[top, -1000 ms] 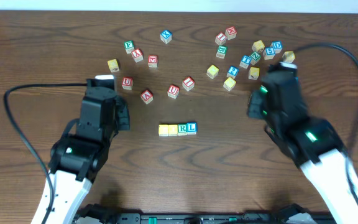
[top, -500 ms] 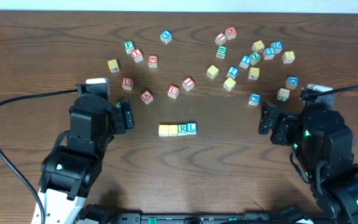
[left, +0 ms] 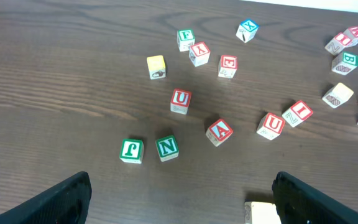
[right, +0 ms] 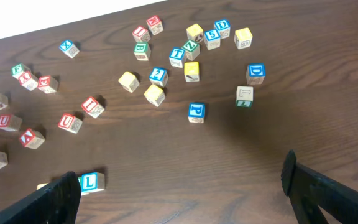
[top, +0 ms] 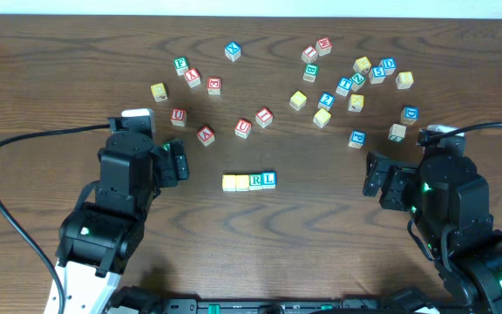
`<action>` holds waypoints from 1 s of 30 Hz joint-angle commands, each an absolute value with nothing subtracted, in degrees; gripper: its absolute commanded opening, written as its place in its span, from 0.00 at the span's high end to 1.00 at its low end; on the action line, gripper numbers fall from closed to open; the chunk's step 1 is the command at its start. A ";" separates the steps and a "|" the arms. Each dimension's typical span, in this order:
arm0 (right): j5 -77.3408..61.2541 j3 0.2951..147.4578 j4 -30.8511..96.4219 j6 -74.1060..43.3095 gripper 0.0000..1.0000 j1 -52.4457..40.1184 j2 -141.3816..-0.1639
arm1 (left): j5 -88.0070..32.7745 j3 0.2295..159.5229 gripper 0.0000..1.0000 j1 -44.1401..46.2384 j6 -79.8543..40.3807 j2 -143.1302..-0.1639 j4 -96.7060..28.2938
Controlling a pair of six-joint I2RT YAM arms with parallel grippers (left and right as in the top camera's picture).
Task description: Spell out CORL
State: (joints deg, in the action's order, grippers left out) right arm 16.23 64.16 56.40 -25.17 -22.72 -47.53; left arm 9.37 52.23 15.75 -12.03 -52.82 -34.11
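Note:
Four cubes stand side by side in a row at the table's middle: two yellow-faced cubes [top: 229,182] [top: 242,182], the white cube with a green R [top: 256,180] and the white cube with a blue L [top: 269,179]. My left gripper [top: 179,163] stands open to the left of the row, apart from it. In the left wrist view its gripper [left: 182,205] holds nothing, and a pale cube [left: 263,213] shows beside the right finger. My right gripper [top: 375,181] is open well right of the row. In the right wrist view the L cube [right: 91,182] lies by the left finger [right: 42,205].
Loose cubes lie scattered across the far half: red-lettered ones [top: 243,127] at the left and middle, a green N [left: 167,148] near the left arm, and a blue, yellow and green cluster [top: 356,83] at the back right. A blue cube [top: 356,139] lies nearest the right gripper.
The right arm has drawn back toward the near edge, coming away from the back-right cluster. Both grippers have opened wide. In the last half second little has moved.

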 commanded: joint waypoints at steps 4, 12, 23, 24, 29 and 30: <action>16.10 64.82 56.66 -24.77 0.01 -22.59 -47.57 | 9.50 52.40 0.08 15.51 -11.92 -54.61 -34.28; 16.10 64.82 56.64 -24.77 0.01 -22.59 -47.59 | 9.69 52.40 0.08 15.51 -9.50 -55.29 -34.24; 16.10 64.82 56.66 -24.77 0.01 -22.59 -47.57 | 9.65 52.40 0.08 15.51 -9.52 -55.29 -34.24; 16.10 64.82 56.66 -24.77 0.01 -22.59 -47.57 | 9.65 52.40 0.08 15.51 -9.52 -55.29 -34.26; 16.10 64.82 56.66 -24.77 0.01 -22.59 -47.57 | 8.10 52.40 0.08 15.53 -9.50 -55.29 -34.33; 16.10 64.82 56.66 -24.77 0.01 -22.59 -47.57 | 8.45 52.40 0.08 15.53 -9.50 -55.31 -34.33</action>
